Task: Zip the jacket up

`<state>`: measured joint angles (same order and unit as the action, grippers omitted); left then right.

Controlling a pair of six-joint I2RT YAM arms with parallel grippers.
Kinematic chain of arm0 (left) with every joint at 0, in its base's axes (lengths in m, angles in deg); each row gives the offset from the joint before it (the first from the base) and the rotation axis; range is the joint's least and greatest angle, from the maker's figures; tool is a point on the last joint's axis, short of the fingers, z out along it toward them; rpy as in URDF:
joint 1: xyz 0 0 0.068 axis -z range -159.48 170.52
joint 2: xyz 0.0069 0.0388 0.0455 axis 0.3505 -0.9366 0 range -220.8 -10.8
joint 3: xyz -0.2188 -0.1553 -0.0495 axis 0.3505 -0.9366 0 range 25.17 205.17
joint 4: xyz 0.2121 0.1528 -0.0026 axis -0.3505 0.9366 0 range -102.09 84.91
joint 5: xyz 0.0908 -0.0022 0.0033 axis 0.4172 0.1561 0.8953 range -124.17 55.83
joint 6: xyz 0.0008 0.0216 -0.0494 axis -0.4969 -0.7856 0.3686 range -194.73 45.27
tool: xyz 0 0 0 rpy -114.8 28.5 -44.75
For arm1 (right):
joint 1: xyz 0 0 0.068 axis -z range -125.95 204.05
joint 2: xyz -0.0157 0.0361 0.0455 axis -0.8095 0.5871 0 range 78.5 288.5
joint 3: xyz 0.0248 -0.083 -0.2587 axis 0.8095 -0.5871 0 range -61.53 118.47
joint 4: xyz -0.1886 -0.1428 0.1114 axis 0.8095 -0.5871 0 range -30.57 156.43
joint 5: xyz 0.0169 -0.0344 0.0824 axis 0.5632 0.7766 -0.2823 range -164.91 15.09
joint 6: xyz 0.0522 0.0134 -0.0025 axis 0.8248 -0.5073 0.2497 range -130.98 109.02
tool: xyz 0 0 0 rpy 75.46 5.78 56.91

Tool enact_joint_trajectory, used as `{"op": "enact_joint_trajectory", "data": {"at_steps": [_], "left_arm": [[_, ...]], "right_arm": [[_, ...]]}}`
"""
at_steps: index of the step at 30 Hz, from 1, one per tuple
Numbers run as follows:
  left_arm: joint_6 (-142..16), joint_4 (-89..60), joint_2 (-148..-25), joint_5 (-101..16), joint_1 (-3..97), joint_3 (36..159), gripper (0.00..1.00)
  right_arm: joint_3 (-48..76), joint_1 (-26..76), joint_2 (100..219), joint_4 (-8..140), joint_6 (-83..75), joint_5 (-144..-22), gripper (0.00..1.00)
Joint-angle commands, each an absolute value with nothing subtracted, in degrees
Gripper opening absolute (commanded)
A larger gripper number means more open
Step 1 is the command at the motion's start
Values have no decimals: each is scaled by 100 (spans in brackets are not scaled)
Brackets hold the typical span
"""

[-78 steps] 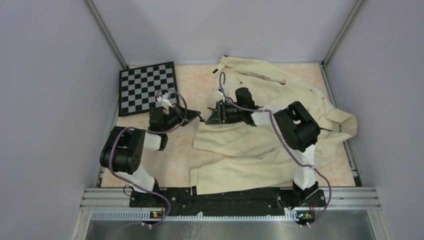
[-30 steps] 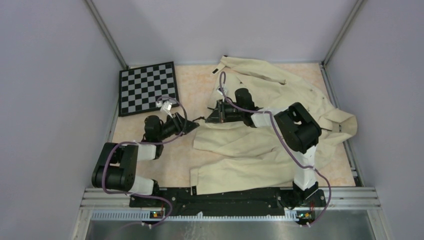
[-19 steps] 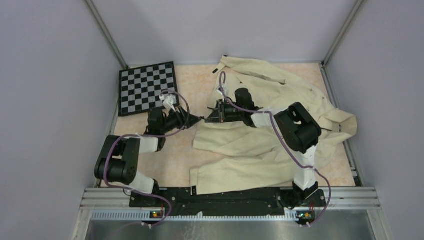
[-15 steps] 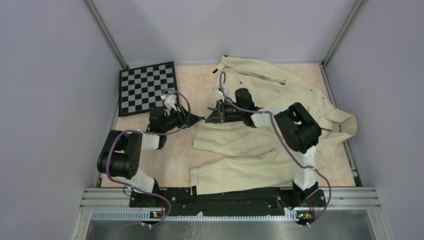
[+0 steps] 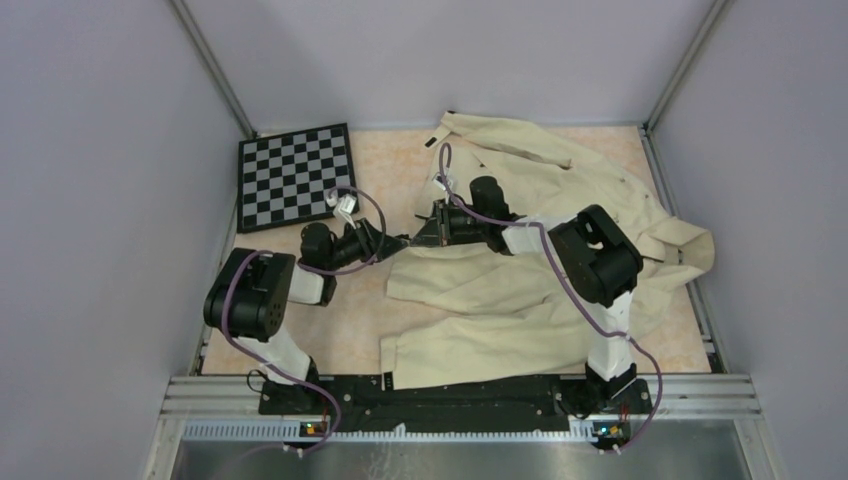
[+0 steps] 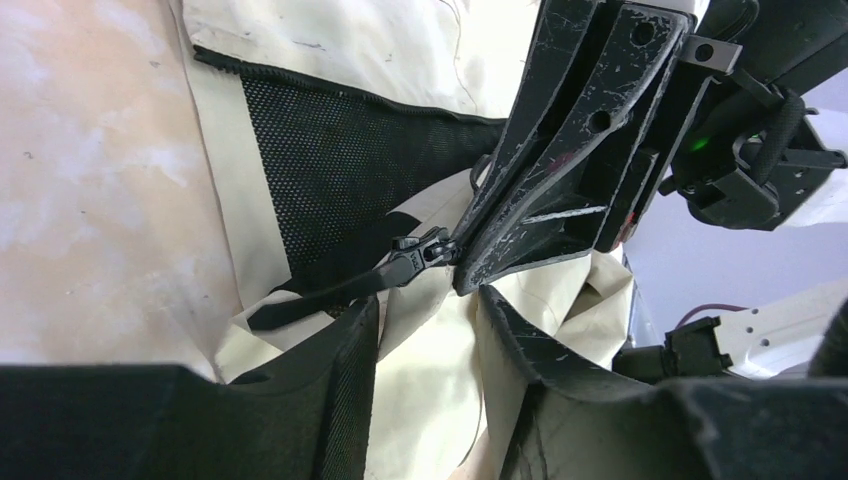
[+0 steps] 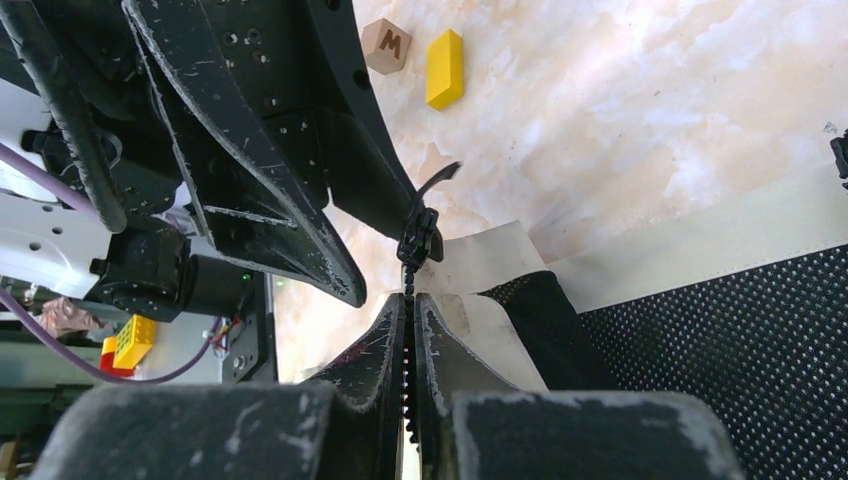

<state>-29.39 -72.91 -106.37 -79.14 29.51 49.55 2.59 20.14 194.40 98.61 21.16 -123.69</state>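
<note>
We have the jacket lying limp on the table, from the middle out toward 3 o'clock. It is light, floppy cloth that will bunch if tugged, so we judge the zipper edge needs holding taut. The right gripper has its jaws pinched on the zipper teeth below the slider. The left gripper has its jaws apart; the slim pull tab, trailing toward 8 o'clock, is where to grip.
</note>
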Motion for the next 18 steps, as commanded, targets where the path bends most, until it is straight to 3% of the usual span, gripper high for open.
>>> {"op": "enact_joint_trajectory", "data": {"at_steps": [1, 12, 15, 18], "left_arm": [[-2495, -8381, -10877, -8149, 2966, 4876, 42], [-1416, -10073, -11770, -8217, 2963, 4836, 22], [-1537, -9847, -11739, -8094, 2957, 4828, 4], [-2154, -8636, -11443, -7866, 2961, 4911, 0]], "right_arm": [[272, 1995, 19118, 10212, 2145, -12446, 0], [280, 1995, 19135, 10158, 2143, -12335, 0], [313, 1995, 19143, 10007, 2110, -12222, 0], [480, 1995, 19107, 9292, 1839, -11785, 0]]}}
